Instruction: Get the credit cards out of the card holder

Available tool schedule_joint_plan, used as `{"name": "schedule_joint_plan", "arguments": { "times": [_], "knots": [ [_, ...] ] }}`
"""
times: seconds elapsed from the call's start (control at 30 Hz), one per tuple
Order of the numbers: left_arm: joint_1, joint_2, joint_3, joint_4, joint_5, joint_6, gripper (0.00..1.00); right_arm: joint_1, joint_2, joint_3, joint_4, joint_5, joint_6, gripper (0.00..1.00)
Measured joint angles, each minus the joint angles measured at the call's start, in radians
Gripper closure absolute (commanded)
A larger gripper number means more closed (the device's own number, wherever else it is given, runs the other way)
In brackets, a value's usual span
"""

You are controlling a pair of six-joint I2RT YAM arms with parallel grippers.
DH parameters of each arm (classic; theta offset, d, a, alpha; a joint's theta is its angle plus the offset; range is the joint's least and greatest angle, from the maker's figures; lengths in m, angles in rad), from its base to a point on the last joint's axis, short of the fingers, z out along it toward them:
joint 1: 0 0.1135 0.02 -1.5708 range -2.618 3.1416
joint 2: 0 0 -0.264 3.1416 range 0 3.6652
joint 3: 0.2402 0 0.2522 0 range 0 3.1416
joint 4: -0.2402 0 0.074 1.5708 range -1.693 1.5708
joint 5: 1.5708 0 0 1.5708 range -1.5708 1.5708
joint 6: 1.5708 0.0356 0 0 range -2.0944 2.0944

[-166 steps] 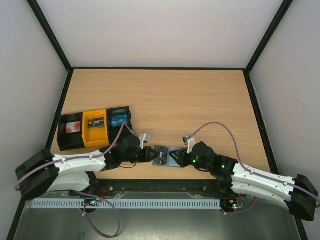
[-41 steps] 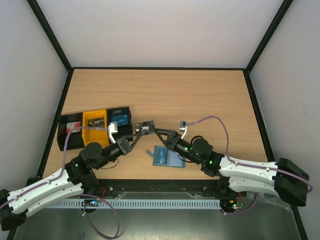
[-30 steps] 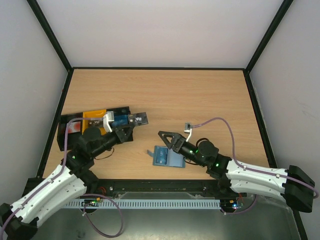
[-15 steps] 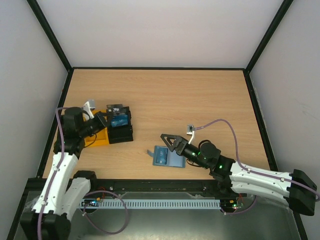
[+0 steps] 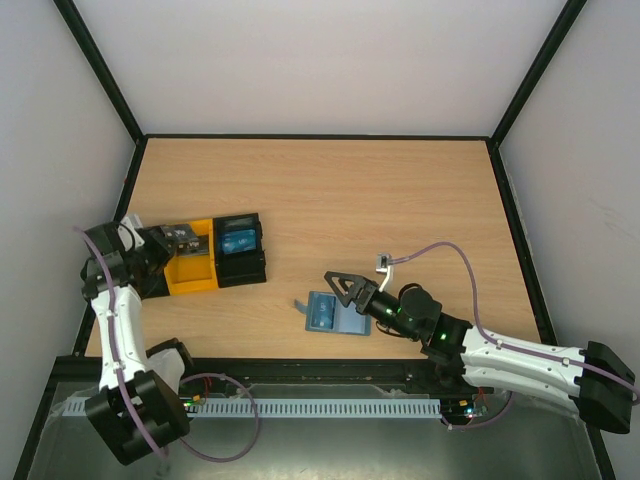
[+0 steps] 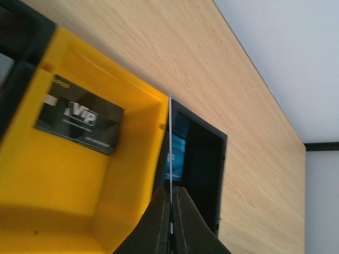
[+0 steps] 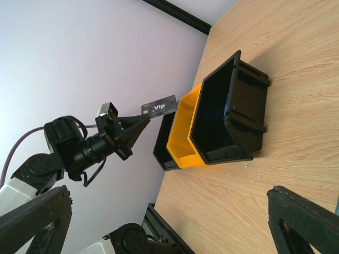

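Observation:
The teal-blue card holder [image 5: 327,313] lies opened flat on the table near the front edge. My right gripper [image 5: 339,288] hovers open just above its far right corner, holding nothing; in the right wrist view both of its fingers [image 7: 303,219] show. My left gripper [image 5: 162,241] is at the far left, shut on a black VIP credit card [image 5: 180,236] above the yellow tray [image 5: 191,274]. In the left wrist view that card [image 6: 170,137] is edge-on between the shut fingers [image 6: 159,222]. The right wrist view shows the held card [image 7: 159,108] at the left gripper [image 7: 144,120].
Three box trays stand in a row at the left. The yellow tray [image 6: 32,174] holds a black VIP card [image 6: 79,121]. The black tray [image 5: 242,265] to its right holds a blue card [image 5: 240,241]. The other black tray [image 7: 165,138] is mostly hidden by my left arm.
My left arm has swung left with the VIP card, from over the right black tray to over the yellow tray. The right gripper stays open by the card holder, shifted slightly.

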Motion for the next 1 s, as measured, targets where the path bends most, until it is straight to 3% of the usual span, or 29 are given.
{"name": "schedule_joint_plan", "arguments": {
  "times": [0.33,1.0],
  "knots": [
    [0.029,0.134,0.008,-0.025,0.007,0.072,0.97,0.000,-0.001,-0.004,-0.004,0.021,-0.003,0.02],
    [-0.072,0.397,0.089,-0.029,-0.052,0.139,0.97,0.000,-0.002,-0.011,-0.023,0.043,-0.002,0.02]
  ]
}}
